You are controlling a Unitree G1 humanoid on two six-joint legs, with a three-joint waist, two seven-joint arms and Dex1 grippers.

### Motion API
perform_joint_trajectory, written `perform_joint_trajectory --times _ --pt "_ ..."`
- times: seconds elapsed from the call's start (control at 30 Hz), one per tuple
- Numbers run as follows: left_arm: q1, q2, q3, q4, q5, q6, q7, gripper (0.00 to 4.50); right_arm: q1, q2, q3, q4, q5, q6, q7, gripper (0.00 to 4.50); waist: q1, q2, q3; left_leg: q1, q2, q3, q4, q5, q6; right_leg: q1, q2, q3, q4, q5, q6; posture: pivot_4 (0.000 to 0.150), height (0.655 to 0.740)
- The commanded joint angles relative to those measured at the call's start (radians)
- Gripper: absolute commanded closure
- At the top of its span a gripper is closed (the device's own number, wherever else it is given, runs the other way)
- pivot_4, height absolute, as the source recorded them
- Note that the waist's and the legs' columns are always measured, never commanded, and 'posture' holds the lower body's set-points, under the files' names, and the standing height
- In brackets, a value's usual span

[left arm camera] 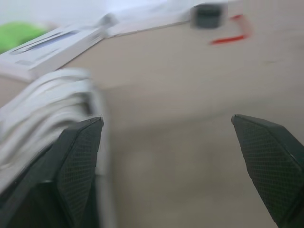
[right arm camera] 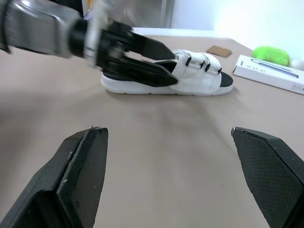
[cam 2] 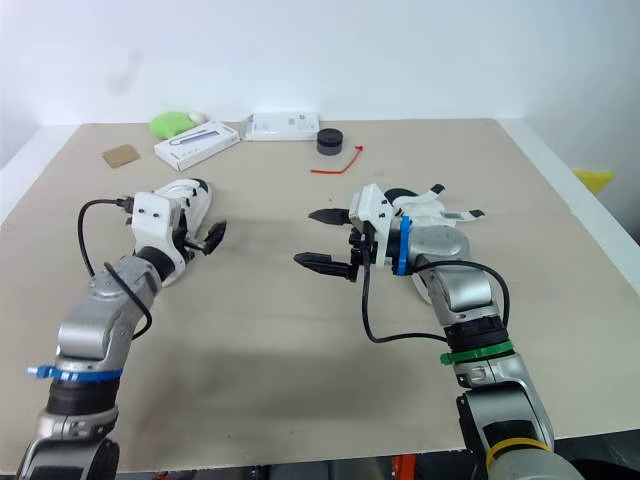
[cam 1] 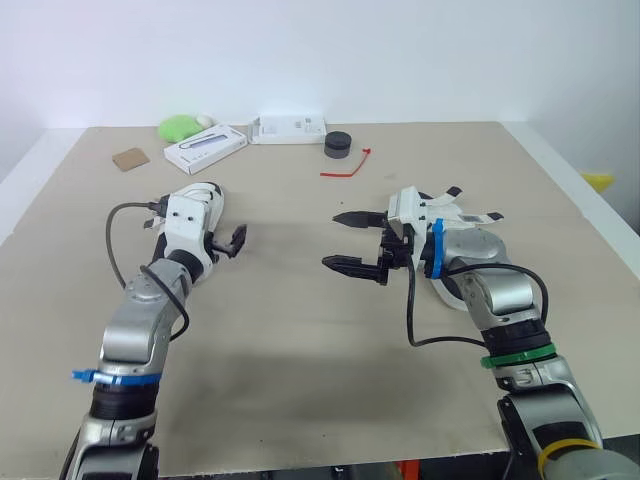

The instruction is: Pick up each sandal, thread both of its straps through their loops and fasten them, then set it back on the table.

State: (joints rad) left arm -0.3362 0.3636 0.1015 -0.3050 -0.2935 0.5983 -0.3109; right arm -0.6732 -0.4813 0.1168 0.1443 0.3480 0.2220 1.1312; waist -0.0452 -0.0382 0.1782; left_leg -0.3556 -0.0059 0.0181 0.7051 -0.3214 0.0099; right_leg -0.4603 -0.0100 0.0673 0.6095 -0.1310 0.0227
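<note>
On the left, the white sandal [cam 1: 207, 192] lies lengthwise front-to-back; left gripper [left arm camera: 166, 123] and right gripper [cam 1: 332, 240] both have fingers apart.

left sandal [right arm camera: 199, 76]; right sandal [cam 1: 462, 214] (boxes [cam 1: 205, 150] behind)

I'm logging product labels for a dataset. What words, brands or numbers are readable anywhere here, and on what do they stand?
No text can be read in these views.
Long white box: shows a picture of a pen-like item; any printing is too small to read.
White package at the table's far edge: dark marks, too small to read.
Left sandal and right sandal: no lettering visible.
</note>
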Motion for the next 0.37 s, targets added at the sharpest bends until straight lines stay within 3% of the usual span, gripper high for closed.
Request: perform_joint_trajectory --times 0.03,0.37 --pt "0.096 0.081 0.007 -0.133 -0.051 -0.028 -0.133 0.03 0.048 -0.037 -0.053 -0.085 0.017 -0.004 -0.015 0.00 0.000 0.000 0.000 0.000 0.000 0.000 0.000 0.000 0.000 0.000 0.000 0.000 0.000 0.000 0.000 0.150 0.7400" --pt "0.330 0.288 0.054 -0.188 -0.160 -0.106 -0.453 0.03 0.348 -0.192 -0.141 -0.305 0.080 -0.085 0.081 0.00 0.000 0.000 0.000 0.002 0.000 0.000 0.000 0.000 0.001 0.002 0.003 0.002 0.001 -0.011 0.007 0.150 0.7400"
